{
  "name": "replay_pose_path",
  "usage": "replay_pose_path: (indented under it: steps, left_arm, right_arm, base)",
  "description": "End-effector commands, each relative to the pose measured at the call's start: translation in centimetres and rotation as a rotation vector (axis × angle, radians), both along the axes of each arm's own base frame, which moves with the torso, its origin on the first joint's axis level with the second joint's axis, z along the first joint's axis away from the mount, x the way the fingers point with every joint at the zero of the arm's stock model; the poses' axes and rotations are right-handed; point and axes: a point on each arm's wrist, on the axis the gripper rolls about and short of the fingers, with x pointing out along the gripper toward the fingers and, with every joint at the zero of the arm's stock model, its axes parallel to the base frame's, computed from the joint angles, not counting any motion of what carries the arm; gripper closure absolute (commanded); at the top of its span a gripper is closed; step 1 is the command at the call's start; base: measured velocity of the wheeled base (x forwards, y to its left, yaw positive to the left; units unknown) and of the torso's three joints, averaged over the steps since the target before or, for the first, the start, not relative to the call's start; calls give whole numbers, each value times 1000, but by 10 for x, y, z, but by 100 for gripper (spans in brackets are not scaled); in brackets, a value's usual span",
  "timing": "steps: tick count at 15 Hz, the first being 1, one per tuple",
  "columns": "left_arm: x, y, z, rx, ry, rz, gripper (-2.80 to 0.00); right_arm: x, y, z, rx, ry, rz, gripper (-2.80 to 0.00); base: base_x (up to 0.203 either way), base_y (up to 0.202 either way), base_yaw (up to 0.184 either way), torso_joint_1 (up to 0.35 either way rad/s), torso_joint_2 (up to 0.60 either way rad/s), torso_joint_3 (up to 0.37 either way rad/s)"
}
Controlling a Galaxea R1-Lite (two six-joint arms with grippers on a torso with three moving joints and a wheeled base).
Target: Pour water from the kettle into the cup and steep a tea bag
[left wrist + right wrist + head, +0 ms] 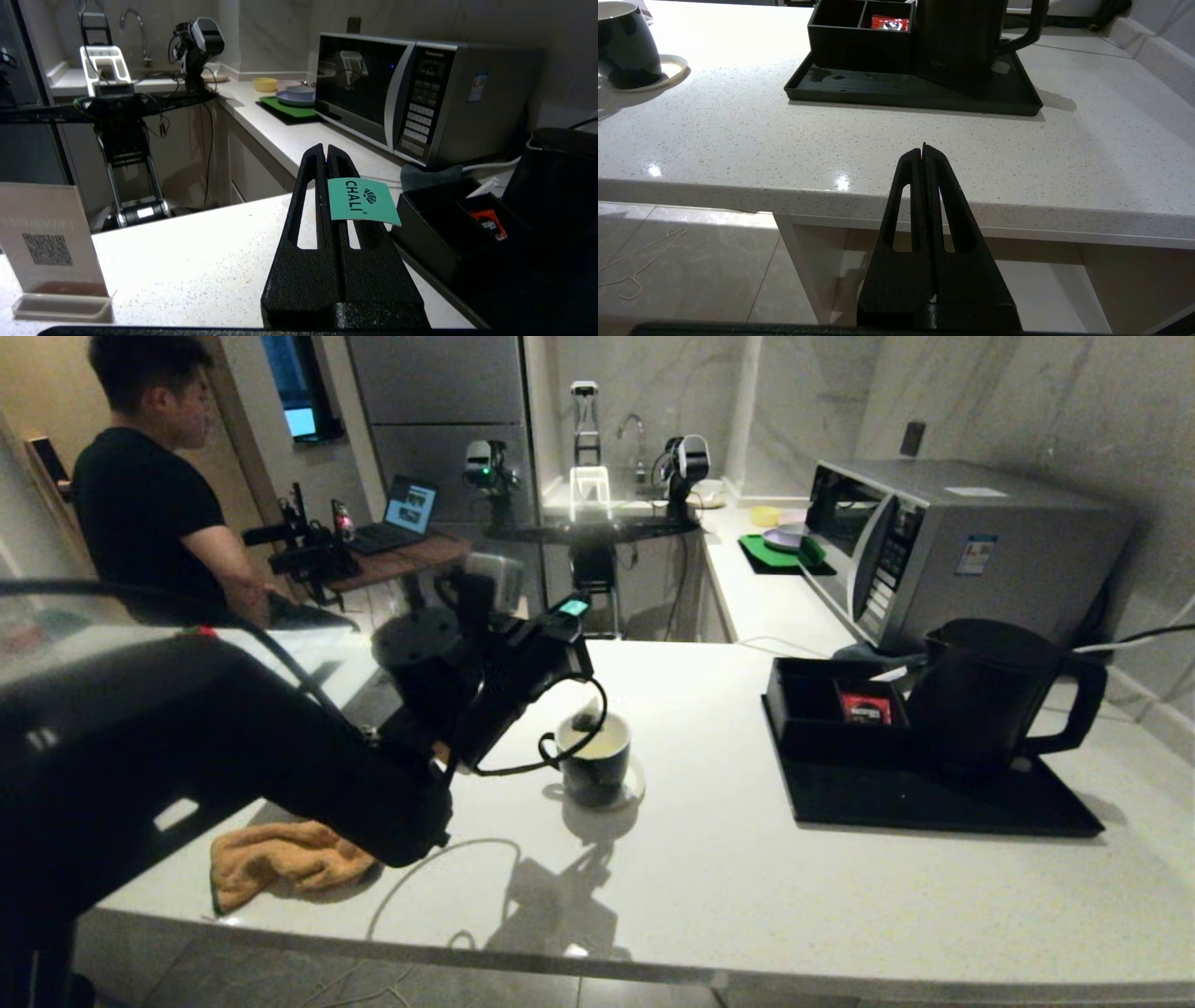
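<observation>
The cup (596, 767) stands on a small white saucer (637, 782) mid-counter, holding yellowish water (605, 740). A small dark shape (586, 719) hangs at its far inner side, probably the tea bag. My left gripper (571, 621) hovers just above and left of the cup, shut on the bag's green "CHALI" tag (362, 200); the left gripper (325, 150) has its jaws pressed together. The black kettle (990, 695) stands upright on the black tray (934, 798) at right. My right gripper (923, 148) is shut on nothing, low in front of the counter edge, out of the head view.
A black compartment box (812, 705) with a red packet (864, 707) sits left of the kettle. Behind it is a microwave (952, 546). An orange cloth (280, 863) lies at the front left edge. A QR sign (46, 242) stands nearby. A person sits far left.
</observation>
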Motion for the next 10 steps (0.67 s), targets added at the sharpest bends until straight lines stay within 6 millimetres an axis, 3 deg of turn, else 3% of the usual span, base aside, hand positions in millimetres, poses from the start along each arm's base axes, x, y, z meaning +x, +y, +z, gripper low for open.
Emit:
replay_pose_path:
  steps: [1, 10]
  left_arm:
    - [-4, 2, 6, -7, -16, 0, 0]
    - [-13, 8, 18, -20, -39, 2, 0]
  right_arm:
    - [0, 0, 0, 0, 1, -1, 0]
    - [0, 0, 0, 0, 0, -1, 0]
  base:
    - [0, 0, 0, 0, 0, 0]
    - [0, 0, 0, 0, 0, 0]
